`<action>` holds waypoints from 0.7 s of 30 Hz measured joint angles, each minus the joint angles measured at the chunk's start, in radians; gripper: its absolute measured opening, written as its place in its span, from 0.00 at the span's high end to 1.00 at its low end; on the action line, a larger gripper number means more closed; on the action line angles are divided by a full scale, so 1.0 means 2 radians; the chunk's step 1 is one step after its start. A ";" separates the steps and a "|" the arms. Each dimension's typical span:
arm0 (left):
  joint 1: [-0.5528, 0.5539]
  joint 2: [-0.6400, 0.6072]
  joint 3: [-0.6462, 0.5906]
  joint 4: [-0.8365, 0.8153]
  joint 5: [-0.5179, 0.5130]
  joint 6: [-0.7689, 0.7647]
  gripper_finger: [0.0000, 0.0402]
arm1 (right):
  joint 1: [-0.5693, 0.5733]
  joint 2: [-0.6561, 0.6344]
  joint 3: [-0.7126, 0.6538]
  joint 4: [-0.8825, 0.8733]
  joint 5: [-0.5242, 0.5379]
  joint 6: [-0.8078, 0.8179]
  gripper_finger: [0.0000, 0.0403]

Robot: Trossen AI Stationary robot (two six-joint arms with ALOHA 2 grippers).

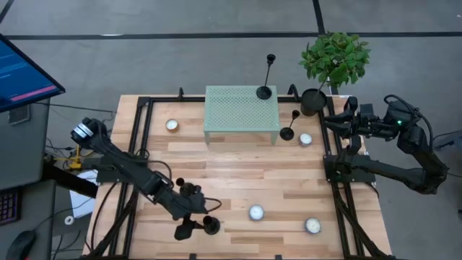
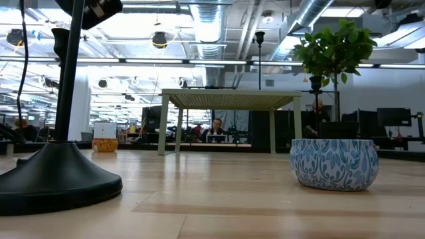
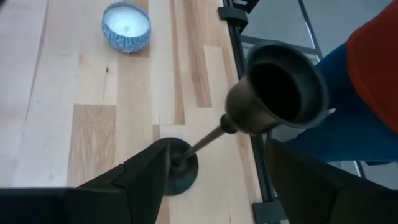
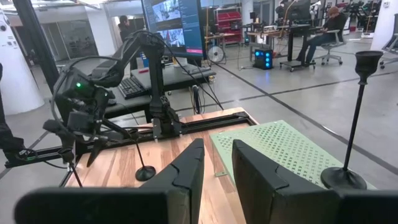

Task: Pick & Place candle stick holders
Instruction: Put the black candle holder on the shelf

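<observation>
A black candlestick stands on its round base (image 1: pixel 209 225) near the table's near edge; its base (image 2: pixel 53 179) rests on the wood. My left gripper (image 3: pixel 217 174) is open, one finger on either side of its thin stem (image 3: pixel 205 140), below the cup top (image 3: pixel 286 87). A tall candlestick (image 1: pixel 265 92) stands on the green perforated stand (image 1: pixel 241 110). A short one (image 1: pixel 287 133) stands on the table to the stand's right. My right gripper (image 4: pixel 217 165) waits at the table's right edge, open by a narrow gap and empty.
Small candle tins lie on the table (image 1: pixel 172 125), (image 1: pixel 305 139), (image 1: pixel 256 212), (image 1: pixel 312 225). A potted plant (image 1: pixel 313 101) stands at the far right. A black frame rail (image 3: pixel 239 56) runs along the near edge, with a person's clothing (image 3: pixel 373 74) beyond it.
</observation>
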 joint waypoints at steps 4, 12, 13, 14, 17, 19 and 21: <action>0.000 0.014 0.000 0.016 -0.012 0.000 0.35 | 0.000 0.000 0.000 0.000 0.000 0.000 0.81; 0.002 0.040 0.000 0.053 -0.015 0.005 0.35 | 0.000 0.000 0.000 0.000 0.000 0.000 0.81; 0.003 0.042 0.000 0.055 -0.015 0.009 0.36 | 0.000 0.000 0.000 0.000 0.000 0.000 0.81; 0.004 0.043 0.000 0.055 -0.017 0.010 0.37 | 0.000 0.000 0.000 0.000 0.000 0.000 0.81; 0.006 0.043 0.000 0.056 -0.021 0.011 0.42 | 0.000 0.000 0.000 0.000 0.000 0.000 0.81; 0.006 0.042 0.000 0.054 -0.021 0.012 0.47 | 0.000 0.000 0.000 0.000 0.000 0.000 0.81; 0.006 0.040 0.000 0.055 -0.021 0.013 0.52 | 0.000 0.000 0.000 0.000 0.000 0.000 0.81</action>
